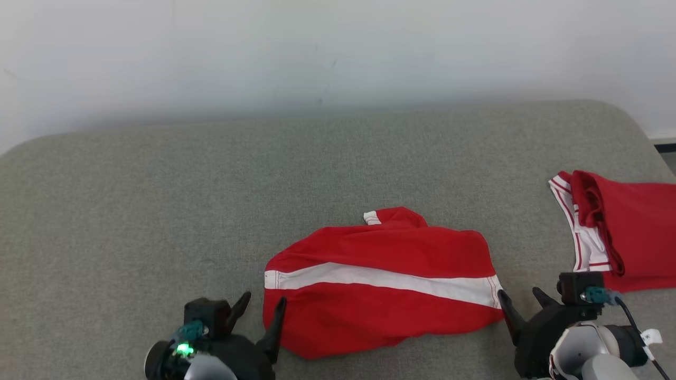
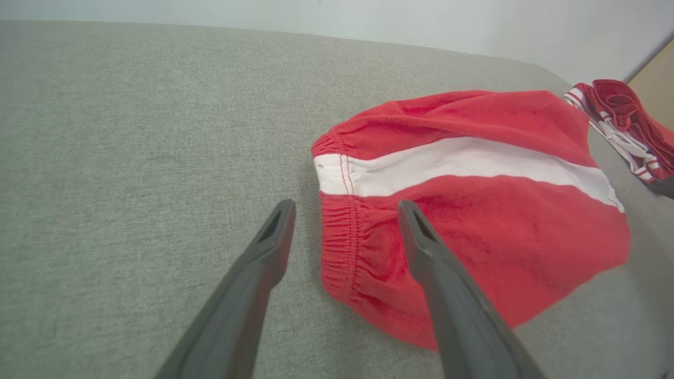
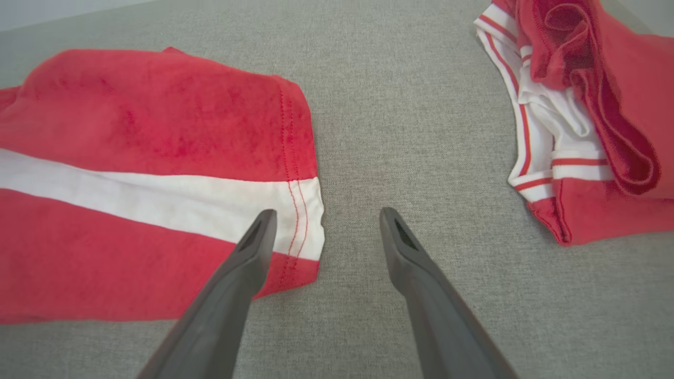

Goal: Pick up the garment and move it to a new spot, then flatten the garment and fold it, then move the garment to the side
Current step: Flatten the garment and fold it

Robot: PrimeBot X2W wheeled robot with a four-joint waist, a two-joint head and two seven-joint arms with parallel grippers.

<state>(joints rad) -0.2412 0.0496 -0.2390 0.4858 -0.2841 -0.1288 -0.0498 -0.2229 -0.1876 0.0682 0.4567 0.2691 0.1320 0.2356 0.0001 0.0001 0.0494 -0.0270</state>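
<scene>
Your left gripper and right gripper both stand wide open with nothing in their hold, one at each end of the garment. The garment is a pair of red shorts with a broad white stripe, lying crumpled and roughly flat on the grey fabric-covered desk, spanning the space between the two grippers. From the left wrist camera, the left gripper straddles the gathered elastic edge of the garment: one finger lies over bare desk, the other over red cloth just inside that edge, and the white stripe starts just ahead of the fingertips. Whether the fingers touch the cloth cannot be told. From the right wrist camera, the right gripper straddles the stitched hem of the garment: one finger lies over the hem corner where the white stripe ends, the other over bare desk. A second red and white garment lies bunched ahead of the right gripper and to its outer side, apart from the first. A pale wall rises beyond the desk's far edge.
</scene>
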